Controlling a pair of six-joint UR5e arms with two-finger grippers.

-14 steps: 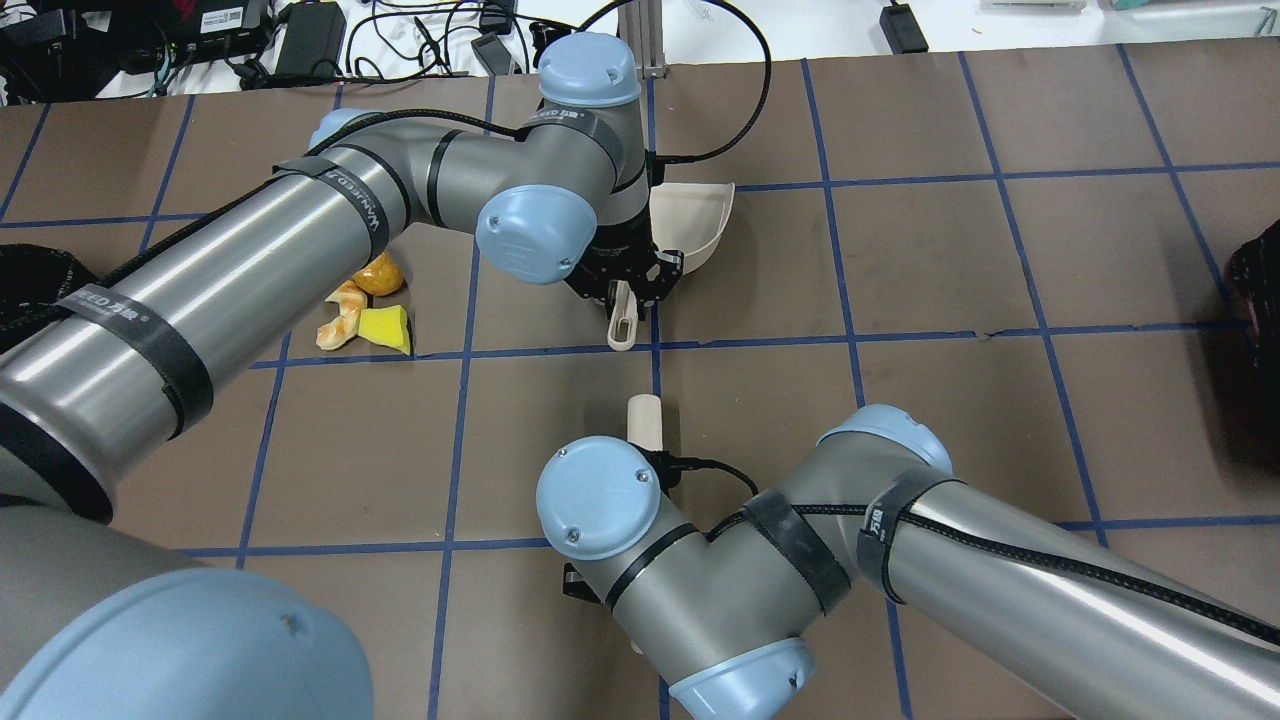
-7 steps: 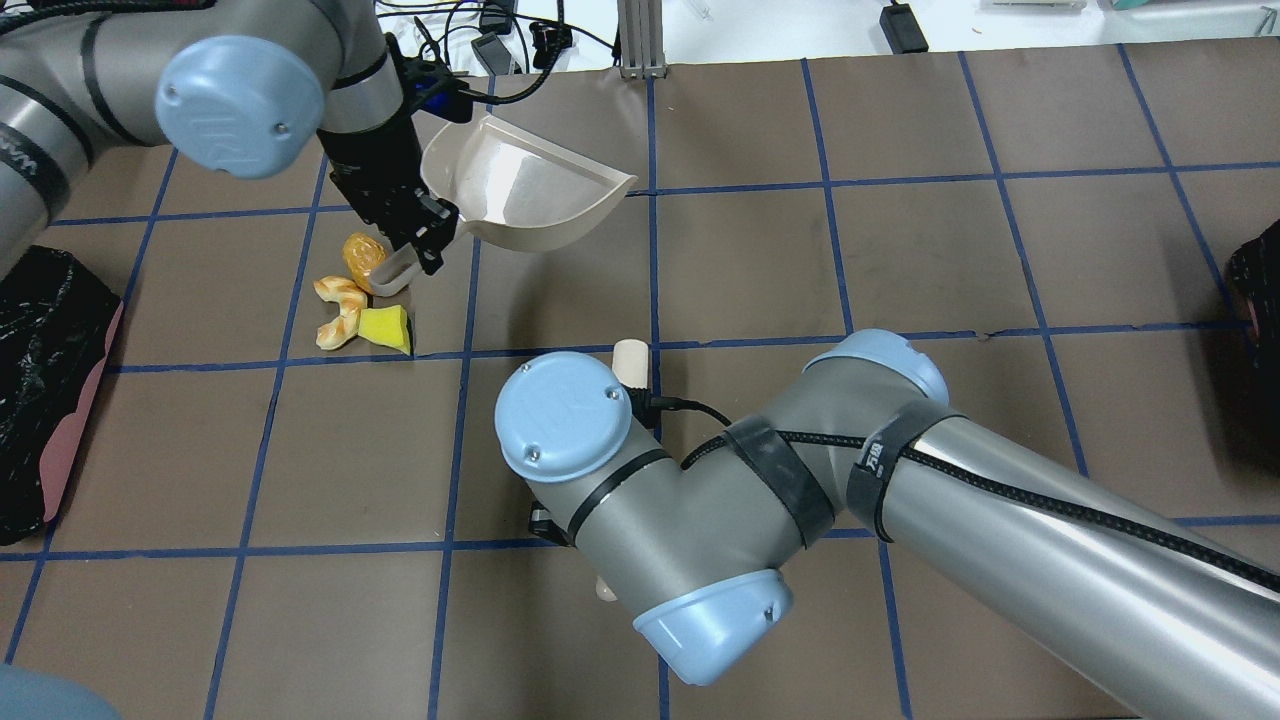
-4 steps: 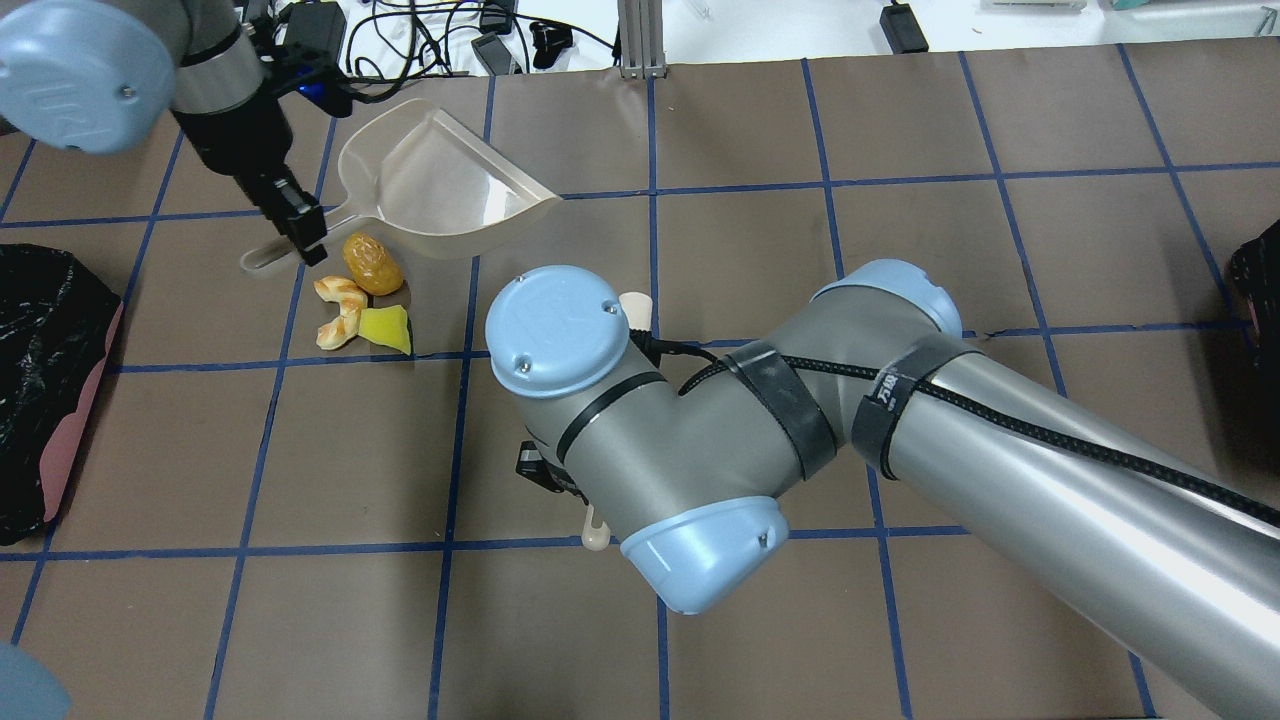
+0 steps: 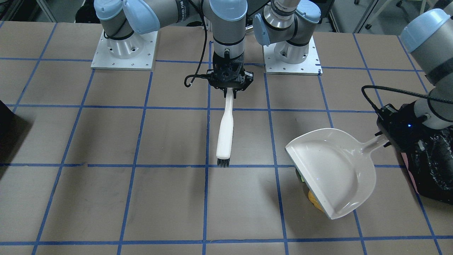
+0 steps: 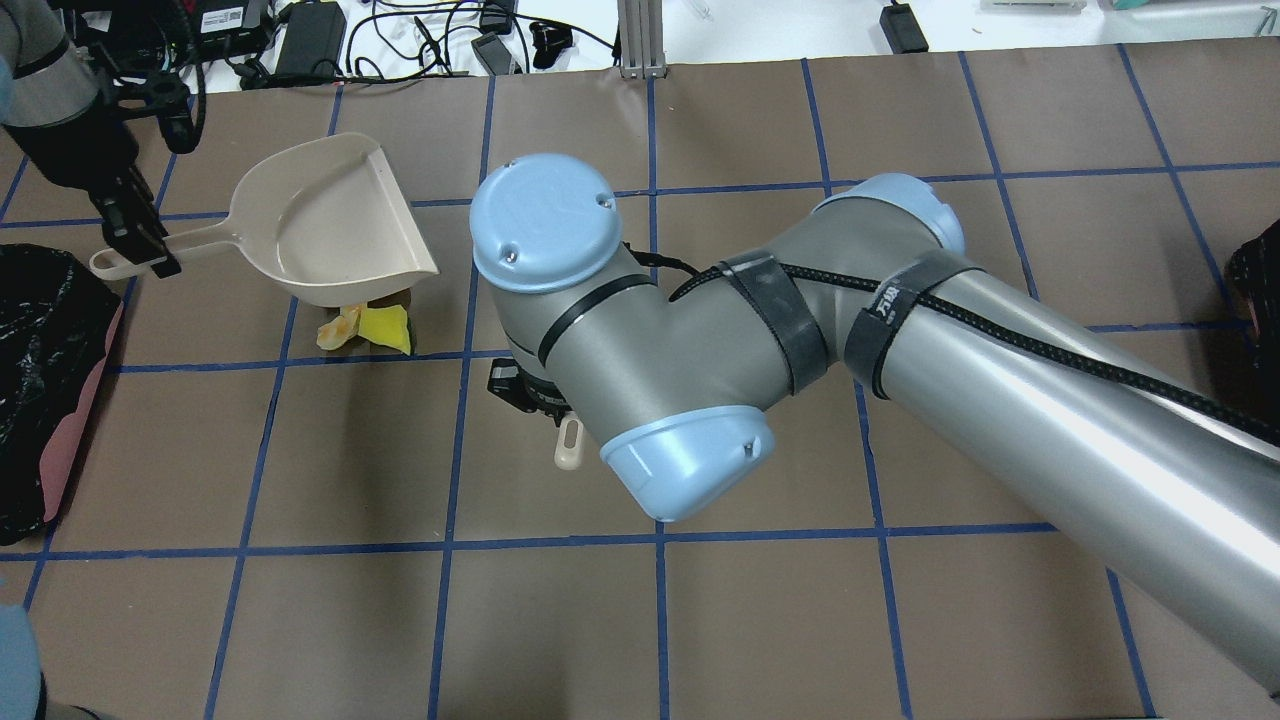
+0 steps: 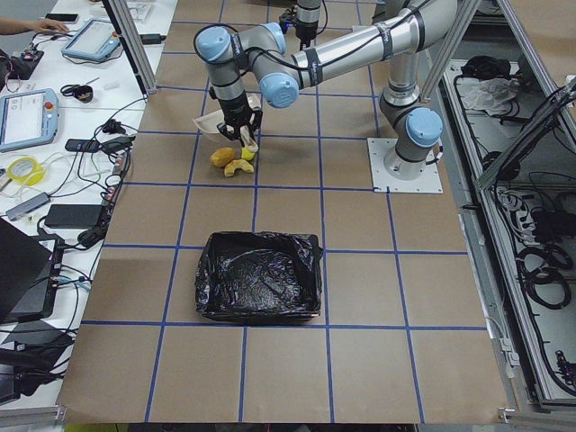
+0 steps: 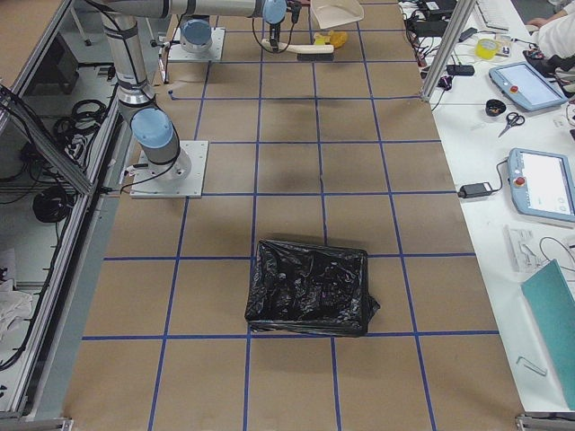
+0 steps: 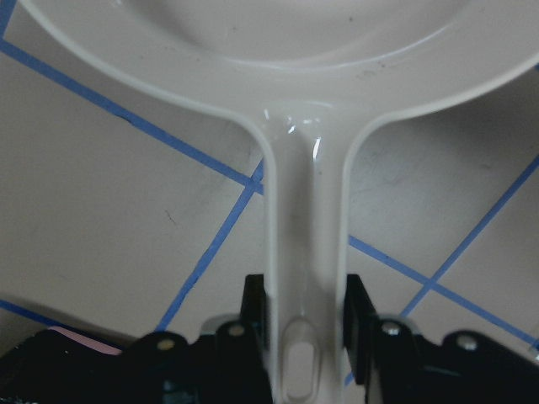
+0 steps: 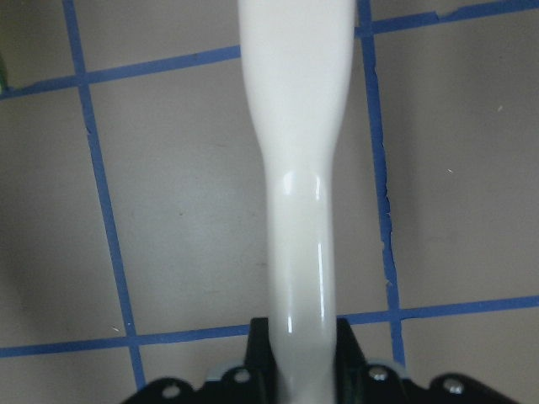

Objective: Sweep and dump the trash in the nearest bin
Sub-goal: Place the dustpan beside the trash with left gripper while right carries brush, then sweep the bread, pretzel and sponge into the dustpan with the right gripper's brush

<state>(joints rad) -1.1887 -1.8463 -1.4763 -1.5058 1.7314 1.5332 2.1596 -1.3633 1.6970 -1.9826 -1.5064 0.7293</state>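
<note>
A dustpan (image 5: 320,215) and a brush (image 4: 225,131) held over the table (image 5: 1000,250).
The left fingers (image 8: 255,299) pinch the dustpan handle; the right fingers (image 9: 259,345) pinch the brush. The trash (image 5: 378,325) lies on the table, partly under the dustpan, near the bin (image 5: 65,440).

Dustpan (image 4: 332,170) and brush handle (image 4: 225,131): smooth, glossy off-white plastic, bright highlights. Bench (image 5: 560,630): matt brown paper-like cover, blue tape lines. Bin (image 6: 209,288) liner: crinkly, shiny black plastic film.
</note>
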